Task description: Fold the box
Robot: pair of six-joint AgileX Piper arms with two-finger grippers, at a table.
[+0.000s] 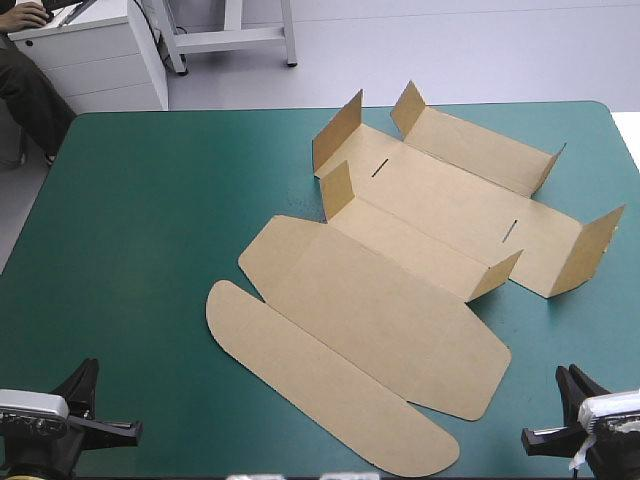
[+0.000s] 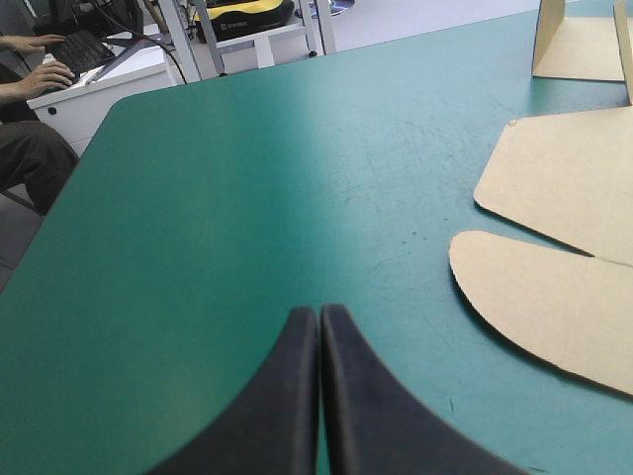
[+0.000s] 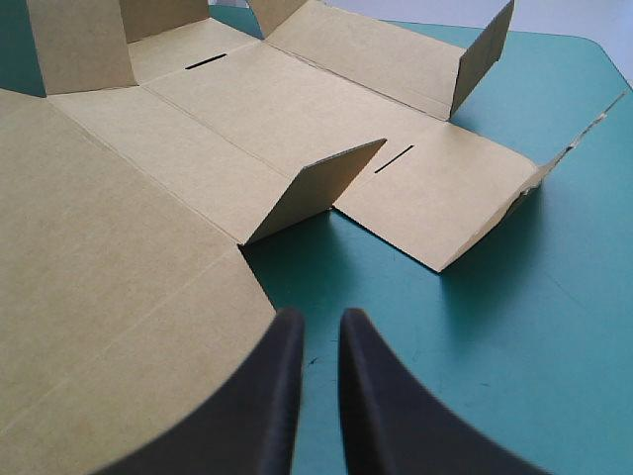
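- The left gripper (image 2: 318,309) sat at the table's near edge on the left. Its black fingers were pressed together into one point and held nothing, with only bare teal-green cover (image 2: 247,198) straight ahead of them.
- The right gripper (image 3: 321,315) sat at the near edge on the right. Its fingers were all but together, a thin slit between them, and clamped on nothing.
- The box (image 1: 400,260) lay as an open brown sheet about mid-table, ahead of both grippers and between them. It lay inward, to the right, of the left fingers and inward of the right ones.
- Nearest was the rounded tuck flap (image 1: 320,385), lying flat, with its long axis slanting from the left toward the near middle.
- Beyond it lay the lid panel (image 1: 380,320), also flat. Its corner reached just beside the right fingers, so I judged the right arm the nearer of the two.
- Farther on was the base panel, with its short side flaps (image 3: 316,188) tilted up and two narrow slots (image 1: 510,230) cut into it.
- Farthest was the back wall (image 1: 480,150), partly raised with its end tabs up, toward the far right of the table.
- No wall was tucked yet, so the folding seemed barely begun.
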